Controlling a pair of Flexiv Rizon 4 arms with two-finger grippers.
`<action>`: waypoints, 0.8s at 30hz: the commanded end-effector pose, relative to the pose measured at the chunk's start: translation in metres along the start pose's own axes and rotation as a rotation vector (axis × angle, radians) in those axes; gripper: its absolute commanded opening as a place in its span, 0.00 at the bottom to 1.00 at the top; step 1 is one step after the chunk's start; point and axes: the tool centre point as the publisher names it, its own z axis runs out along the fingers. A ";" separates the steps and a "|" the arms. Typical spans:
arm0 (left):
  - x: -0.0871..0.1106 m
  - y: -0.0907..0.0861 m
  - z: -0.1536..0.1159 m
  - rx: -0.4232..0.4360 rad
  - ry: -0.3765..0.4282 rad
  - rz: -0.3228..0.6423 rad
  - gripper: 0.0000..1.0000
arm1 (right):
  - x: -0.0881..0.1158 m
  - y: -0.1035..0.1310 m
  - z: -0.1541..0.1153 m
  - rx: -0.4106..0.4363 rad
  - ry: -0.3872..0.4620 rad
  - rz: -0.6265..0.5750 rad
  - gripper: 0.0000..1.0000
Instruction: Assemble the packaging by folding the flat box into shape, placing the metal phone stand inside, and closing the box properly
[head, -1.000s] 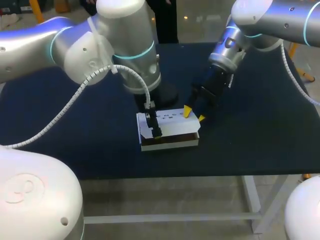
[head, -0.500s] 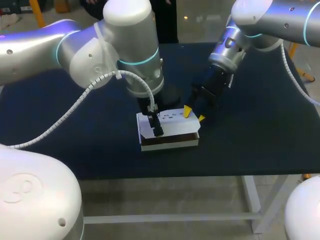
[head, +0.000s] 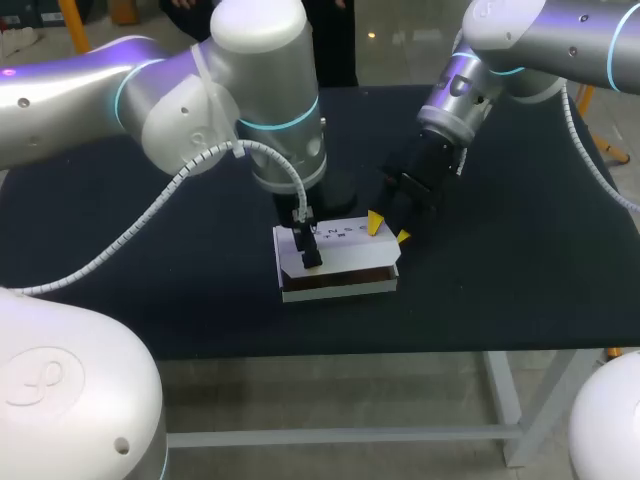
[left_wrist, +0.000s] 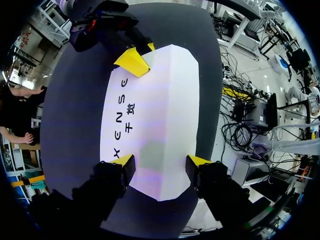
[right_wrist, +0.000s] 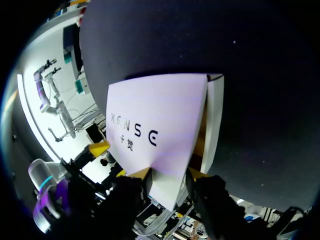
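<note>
Box (head: 338, 268) rests on table (head: 500, 285), both arms' jaws spread over its lid (head: 345, 248).

Box (head: 345, 255) interior hidden under lid; left claw (left_wrist: 160, 162) tips unseen in head view.

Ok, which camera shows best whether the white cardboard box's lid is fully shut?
The right wrist view: the white printed lid sits raised, a brown gap along one edge. The left wrist view shows only its flat top; the head view shows it small, partly behind the left arm.
</note>
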 end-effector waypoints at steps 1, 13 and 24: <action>0.001 -0.006 0.003 -0.019 -0.024 0.004 0.68 | 0.001 0.000 0.000 -0.001 -0.001 0.000 0.48; 0.002 -0.009 0.009 -0.029 -0.106 0.048 0.69 | 0.001 0.000 0.000 -0.001 -0.001 0.000 0.47; -0.006 -0.011 0.013 -0.026 -0.160 0.059 0.53 | 0.001 0.000 0.000 -0.001 -0.001 0.000 0.46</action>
